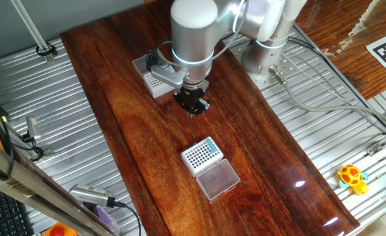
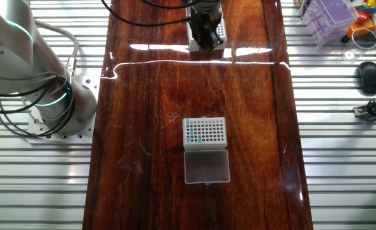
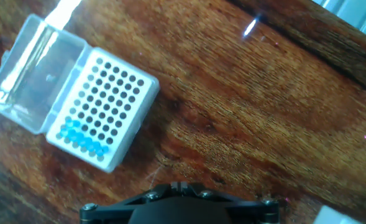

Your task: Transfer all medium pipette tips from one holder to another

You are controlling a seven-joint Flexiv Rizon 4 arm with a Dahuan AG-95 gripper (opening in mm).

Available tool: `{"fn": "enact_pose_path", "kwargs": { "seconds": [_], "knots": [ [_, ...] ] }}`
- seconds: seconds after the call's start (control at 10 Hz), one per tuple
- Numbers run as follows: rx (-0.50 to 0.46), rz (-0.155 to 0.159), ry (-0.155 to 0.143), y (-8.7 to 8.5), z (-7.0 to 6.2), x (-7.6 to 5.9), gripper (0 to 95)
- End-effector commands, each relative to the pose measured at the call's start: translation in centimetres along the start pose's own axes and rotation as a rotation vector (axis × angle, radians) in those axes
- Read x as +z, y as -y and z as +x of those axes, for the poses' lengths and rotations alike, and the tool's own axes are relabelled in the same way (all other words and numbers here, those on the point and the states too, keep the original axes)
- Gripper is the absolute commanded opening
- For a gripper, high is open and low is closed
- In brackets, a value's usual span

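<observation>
Fingers (image 1: 191, 107) hovering by fine-dotted source rack (image 1: 154, 81), opening and any load not discernible; bold-holed rack (image 2: 205, 131) well apart across tabletop (image 2: 149, 96), lid open, some teal tips (image 3: 83, 140) seated, most holes empty, transfer likely early.

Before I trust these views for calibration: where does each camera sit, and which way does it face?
One fixed view: high beside the table, looking down at the arm and both racks.
The other fixed view: overhead, looking down, with the arm base at the left edge.
Hand view: on the hand, looking down; only its dark housing shows.
All share the rack with teal tips.
</observation>
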State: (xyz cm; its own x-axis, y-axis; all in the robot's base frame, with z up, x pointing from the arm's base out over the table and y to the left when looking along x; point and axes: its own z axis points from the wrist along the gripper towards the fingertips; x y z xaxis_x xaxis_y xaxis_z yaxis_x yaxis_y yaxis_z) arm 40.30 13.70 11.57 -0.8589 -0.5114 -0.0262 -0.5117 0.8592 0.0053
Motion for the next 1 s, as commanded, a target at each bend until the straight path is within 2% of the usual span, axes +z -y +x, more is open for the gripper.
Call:
{"fn": "enact_pose_path", "kwargs": {
  "seconds": [0.1, 0.3, 0.7, 0.8, 1.0],
  "knots": [
    [0.277, 0.031, -0.008, 0.0, 0.1, -0.1, 0.0],
    [0.359, 0.033, -0.008, 0.0, 0.1, -0.1, 0.0],
    [0.377, 0.031, -0.012, 0.0, 0.1, -0.1, 0.0],
    [0.374, 0.018, 0.0, 0.5, 0.5, -0.1, 0.0],
    [0.33, 0.015, -0.004, 2.9, 1.7, -0.6, 0.0]
  ]
}}
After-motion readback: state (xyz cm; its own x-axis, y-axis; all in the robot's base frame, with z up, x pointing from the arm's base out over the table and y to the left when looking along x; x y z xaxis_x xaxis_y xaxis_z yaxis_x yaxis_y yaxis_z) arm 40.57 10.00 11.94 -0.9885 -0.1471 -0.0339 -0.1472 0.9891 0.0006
